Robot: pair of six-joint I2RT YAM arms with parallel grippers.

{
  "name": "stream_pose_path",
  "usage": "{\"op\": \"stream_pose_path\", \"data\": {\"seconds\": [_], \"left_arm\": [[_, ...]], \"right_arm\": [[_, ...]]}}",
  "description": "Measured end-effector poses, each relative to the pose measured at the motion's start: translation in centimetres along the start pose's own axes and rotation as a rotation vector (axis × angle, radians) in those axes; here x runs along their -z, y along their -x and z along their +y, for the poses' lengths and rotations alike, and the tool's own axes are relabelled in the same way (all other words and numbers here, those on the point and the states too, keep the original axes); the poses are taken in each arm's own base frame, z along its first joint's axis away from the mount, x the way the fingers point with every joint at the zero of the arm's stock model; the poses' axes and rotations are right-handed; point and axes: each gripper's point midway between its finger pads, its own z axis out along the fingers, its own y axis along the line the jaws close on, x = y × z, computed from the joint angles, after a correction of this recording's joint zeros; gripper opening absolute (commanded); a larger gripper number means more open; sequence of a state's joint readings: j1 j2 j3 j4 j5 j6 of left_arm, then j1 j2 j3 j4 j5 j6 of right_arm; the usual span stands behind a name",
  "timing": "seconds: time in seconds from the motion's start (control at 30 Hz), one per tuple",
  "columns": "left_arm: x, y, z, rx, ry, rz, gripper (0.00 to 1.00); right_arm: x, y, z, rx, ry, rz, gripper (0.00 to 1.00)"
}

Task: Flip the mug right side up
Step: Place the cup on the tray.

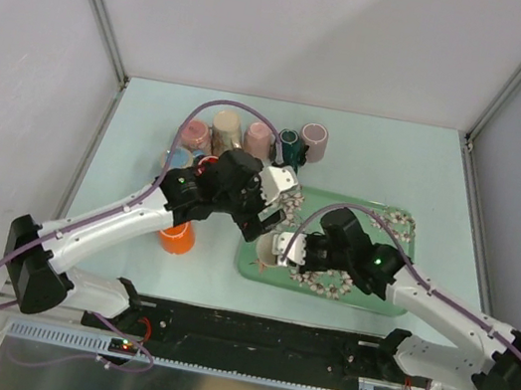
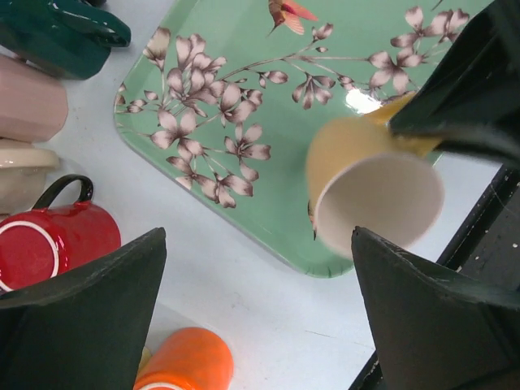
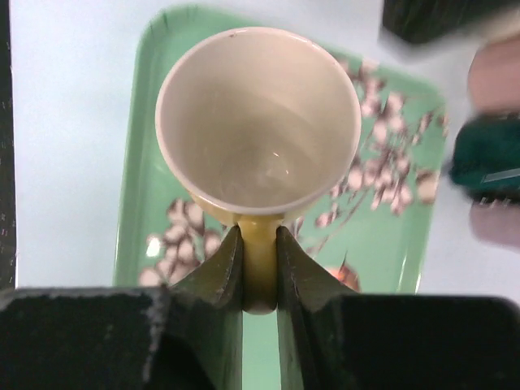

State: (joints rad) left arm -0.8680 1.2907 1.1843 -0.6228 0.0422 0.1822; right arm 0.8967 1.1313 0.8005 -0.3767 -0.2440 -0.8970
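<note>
A yellow mug with a pale inside [image 3: 260, 122] is held by its handle in my right gripper [image 3: 260, 244], which is shut on it. The mug hangs over the near left corner of the green flowered tray [image 3: 138, 187], tilted on its side with its mouth facing the wrist camera. In the top view the mug [image 1: 268, 249] is at the tray's [image 1: 324, 206] left end with the right gripper [image 1: 286, 250] to its right. My left gripper [image 2: 258, 236] is open and empty, just above and left of the mug [image 2: 374, 191]; it also shows in the top view [image 1: 273, 207].
Several mugs stand at the back left: pink [image 1: 313, 142], dark green [image 1: 291, 145], pink [image 1: 258, 137], tan [image 1: 227, 129]. A red mug [image 2: 49, 244] and an orange mug [image 1: 176, 236] lie under the left arm. The table's near edge is close in front of the tray.
</note>
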Motion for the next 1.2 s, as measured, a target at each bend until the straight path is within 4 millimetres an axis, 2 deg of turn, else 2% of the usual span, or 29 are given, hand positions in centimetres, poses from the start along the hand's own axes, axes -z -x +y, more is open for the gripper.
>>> {"op": "stream_pose_path", "data": {"seconds": [0.1, 0.43, 0.57, 0.67, 0.73, 1.0, 1.1, 1.2], "left_arm": [[0.3, 0.3, 0.7, 0.026, 0.005, -0.014, 1.0], [1.8, 0.7, 4.2, 0.065, 0.086, -0.033, 1.0], [1.8, 0.2, 4.8, 0.069, 0.096, -0.015, 1.0], [1.6, 0.2, 4.8, 0.07, 0.09, -0.008, 1.0], [1.5, 0.3, 4.8, 0.064, 0.086, -0.007, 1.0], [1.6, 0.2, 4.9, 0.035, 0.087, -0.005, 1.0], [1.6, 0.2, 4.9, 0.029, 0.086, -0.005, 1.0], [1.6, 0.2, 4.9, 0.028, 0.087, -0.004, 1.0]], "right_arm": [[1.7, -2.9, 0.5, -0.086, -0.007, 0.049, 0.0], [9.5, -12.2, -3.6, -0.425, -0.255, 0.152, 0.0], [11.4, -17.1, -4.1, -0.531, -0.298, 0.21, 0.0], [11.9, -20.3, -3.6, -0.602, -0.286, 0.245, 0.0], [12.2, -21.4, -3.8, -0.637, -0.284, 0.235, 0.0], [13.8, -25.4, -6.6, -0.73, -0.334, 0.222, 0.0], [14.0, -26.5, -7.5, -0.744, -0.346, 0.213, 0.03], [14.0, -27.4, -8.4, -0.744, -0.36, 0.208, 0.11]]}}
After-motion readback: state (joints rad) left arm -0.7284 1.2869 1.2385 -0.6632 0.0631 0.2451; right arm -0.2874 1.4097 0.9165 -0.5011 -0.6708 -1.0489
